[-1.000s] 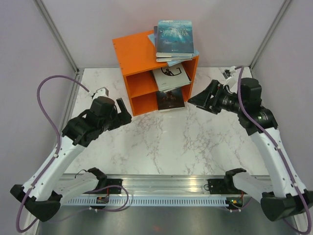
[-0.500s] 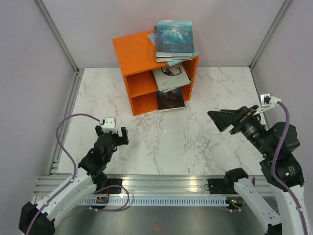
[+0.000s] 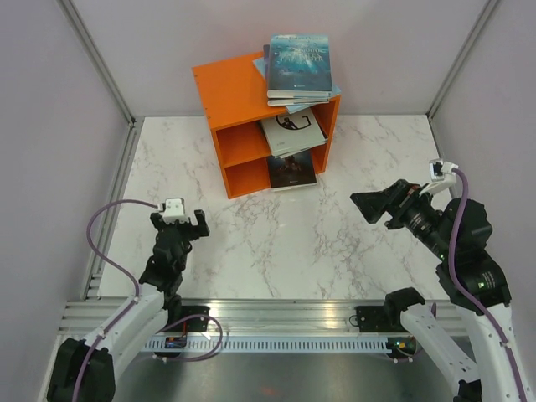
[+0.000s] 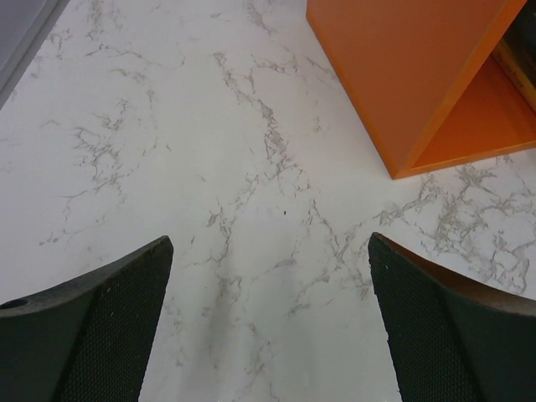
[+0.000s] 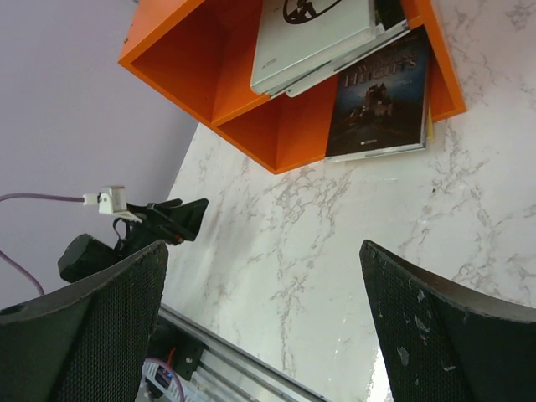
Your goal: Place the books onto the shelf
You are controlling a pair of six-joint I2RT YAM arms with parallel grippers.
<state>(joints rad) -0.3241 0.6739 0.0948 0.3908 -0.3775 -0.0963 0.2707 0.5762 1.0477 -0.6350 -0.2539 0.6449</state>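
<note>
A: Left gripper (image 3: 180, 221), item one: jaws wide, nothing in them, low over the table (image 3: 285, 239) at its near left. Right gripper (image 3: 368, 206), item two?

B: Jaws wide too, and empty, raised above the near right of the table and facing the shelf (image 3: 228, 94).

A: Location of the books?

B: All on the orange shelf at the far side. A flat stack (image 3: 299, 65) lies on the right half of its top, long axis running away from the arms. A white-grey book (image 3: 293, 131) tilts out of the upper compartment. A dark-covered book (image 3: 292, 168) lies flat in the lower compartment, cover up and bottom edge past the lip. No book shows on the table.

A: Bearing from each gripper?

B: From the left, the shelf is ahead and to the right, with its near corner closest. From the right, it is ahead and to the left, and the compartment openings face that way.

A: Nearer arm?

B: By my reading the right, since the books sit on the shelf's right half. Both grippers are well apart from them. The two protruding books would want a push straight inward, if anything.
</note>
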